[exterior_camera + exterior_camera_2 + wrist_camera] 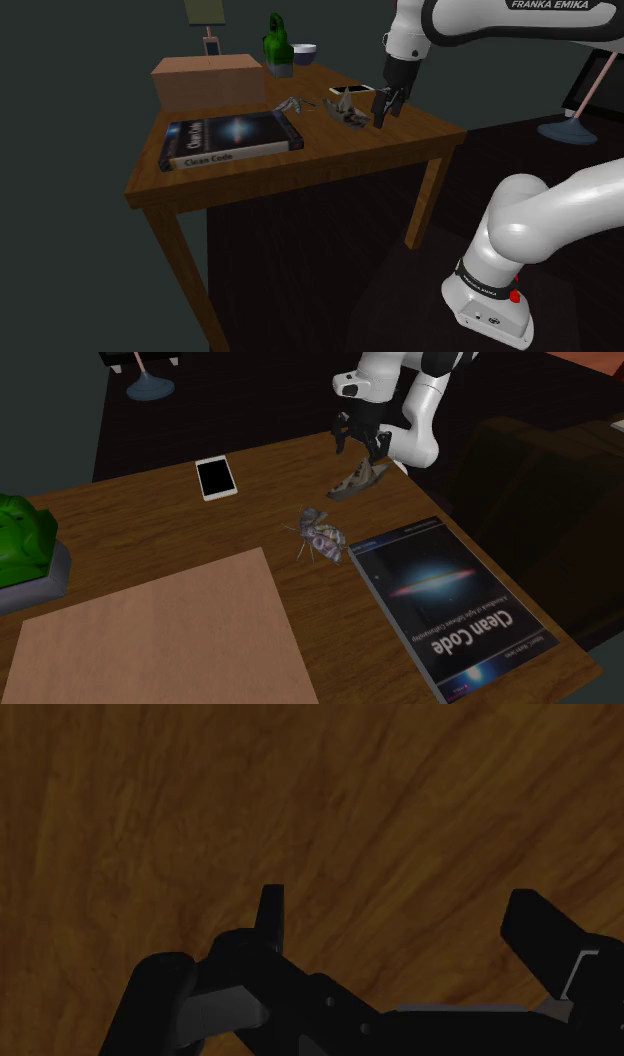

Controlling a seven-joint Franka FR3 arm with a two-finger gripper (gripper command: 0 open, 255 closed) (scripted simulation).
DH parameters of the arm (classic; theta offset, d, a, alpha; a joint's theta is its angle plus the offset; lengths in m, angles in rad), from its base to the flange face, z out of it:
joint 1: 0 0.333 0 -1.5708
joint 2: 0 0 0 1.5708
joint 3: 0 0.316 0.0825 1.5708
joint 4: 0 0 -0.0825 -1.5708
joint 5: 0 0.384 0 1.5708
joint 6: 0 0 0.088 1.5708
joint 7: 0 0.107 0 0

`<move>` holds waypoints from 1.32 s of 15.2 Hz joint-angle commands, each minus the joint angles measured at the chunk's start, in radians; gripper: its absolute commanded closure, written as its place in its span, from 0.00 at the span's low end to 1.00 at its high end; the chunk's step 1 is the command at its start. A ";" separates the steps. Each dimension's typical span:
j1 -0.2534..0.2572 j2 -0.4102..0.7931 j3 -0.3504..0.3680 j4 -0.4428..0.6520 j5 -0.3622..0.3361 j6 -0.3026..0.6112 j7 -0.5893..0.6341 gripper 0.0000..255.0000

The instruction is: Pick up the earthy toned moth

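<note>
Black two-finger end effector (381, 112) stands low over the brown wooden worktop (350, 150), fingers spread, bare wood between them. Earthy brown winged moth figure (346, 108) lies on the worktop just beside it, at its 9 o'clock in the shoulder view; contact undetermined.

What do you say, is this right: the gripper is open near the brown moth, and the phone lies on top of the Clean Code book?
Not quite. The phone lies on the table, apart from the Clean Code book, as the second exterior view shows. The open gripper is near the brown moth.
</note>
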 commanded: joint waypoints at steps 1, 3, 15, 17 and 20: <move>0.000 0.000 0.000 0.000 0.000 0.000 0.000 0.00; 0.018 0.077 -0.029 0.062 0.006 0.022 -0.064 0.00; 0.127 0.553 -0.161 0.559 0.141 0.011 -0.456 0.00; 0.135 0.639 -0.173 0.668 0.178 -0.018 -0.519 0.00; 0.138 0.775 -0.184 0.854 0.238 -0.079 -0.608 0.00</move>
